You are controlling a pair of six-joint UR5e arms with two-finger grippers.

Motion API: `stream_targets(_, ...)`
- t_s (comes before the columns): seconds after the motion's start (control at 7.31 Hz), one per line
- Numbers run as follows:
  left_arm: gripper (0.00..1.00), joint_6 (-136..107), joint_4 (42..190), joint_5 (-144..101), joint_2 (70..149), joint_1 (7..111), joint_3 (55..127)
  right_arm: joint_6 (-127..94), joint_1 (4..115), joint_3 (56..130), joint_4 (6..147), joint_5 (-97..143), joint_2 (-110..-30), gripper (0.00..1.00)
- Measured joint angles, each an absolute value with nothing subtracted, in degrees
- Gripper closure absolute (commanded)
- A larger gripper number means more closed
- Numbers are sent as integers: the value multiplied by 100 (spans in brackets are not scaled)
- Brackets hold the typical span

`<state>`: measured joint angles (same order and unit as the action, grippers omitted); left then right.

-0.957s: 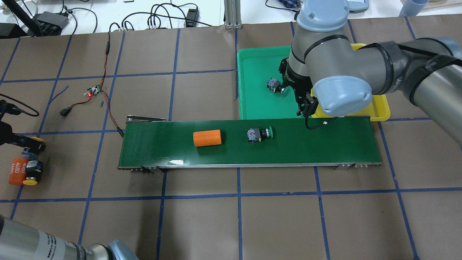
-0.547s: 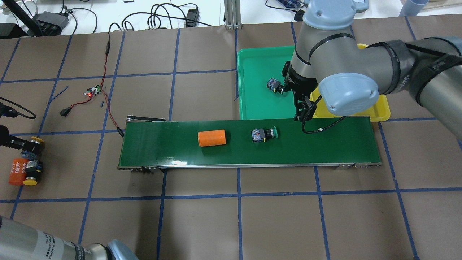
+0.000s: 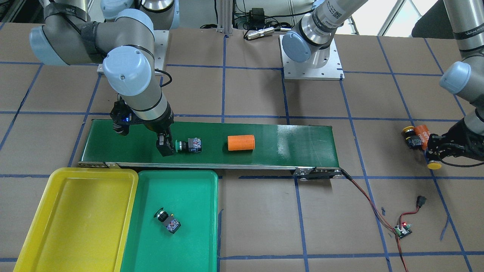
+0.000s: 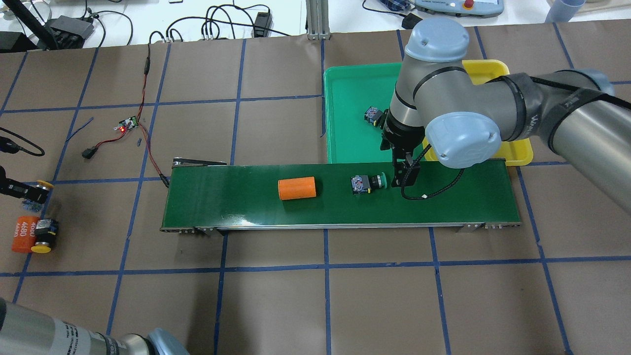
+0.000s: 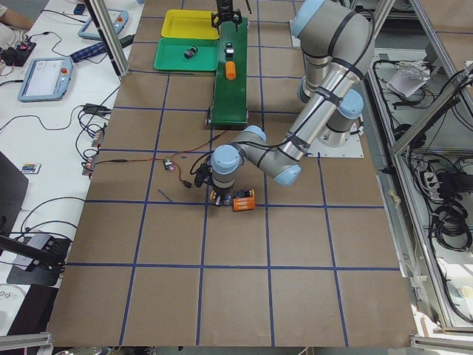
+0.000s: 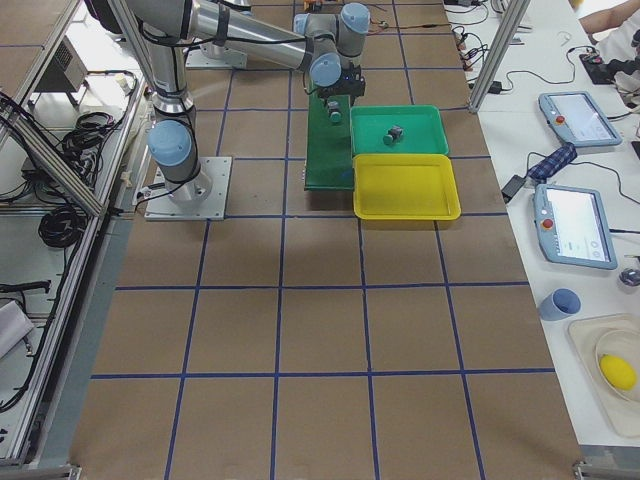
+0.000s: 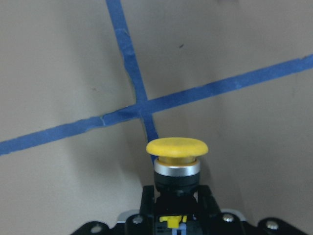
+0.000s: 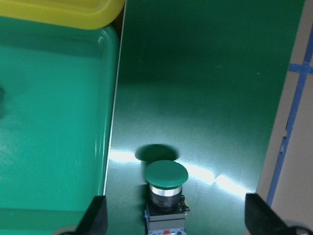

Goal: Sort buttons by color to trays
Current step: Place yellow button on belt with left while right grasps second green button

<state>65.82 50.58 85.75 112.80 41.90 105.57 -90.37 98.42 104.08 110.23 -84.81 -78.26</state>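
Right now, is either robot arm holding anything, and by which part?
The left pincer holds a yellow button by its black body. The right pincer is open above a green button on the belt, gripping nothing.

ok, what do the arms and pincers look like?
The right arm and left arm match: silver-grey tubes, pale blue-grey round joint caps, black bands with white lettering. The left one also has a white printed label. The right pincer is black, with a blue glow at the wrist and a black cable looping off. The left pincer is black, with a thin black cable.
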Motion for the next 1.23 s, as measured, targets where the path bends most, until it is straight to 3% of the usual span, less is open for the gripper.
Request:
stream_targets(0.68, 98, 7647, 5623, 8540, 10194, 5886, 11282, -9039, 9901, 10560, 11195, -8448, -7522, 0)
stream_targets(0.82, 92, 7895, 5655, 8559, 10026, 6358, 11351, -9042, 9914, 10565, 11200, -8452, -7487, 0)
stream_targets(1.23, 88, 8192, 5683, 8570, 9760, 7903, 11395, -9036, 9923, 10665, 11203, -8460, -7392, 0)
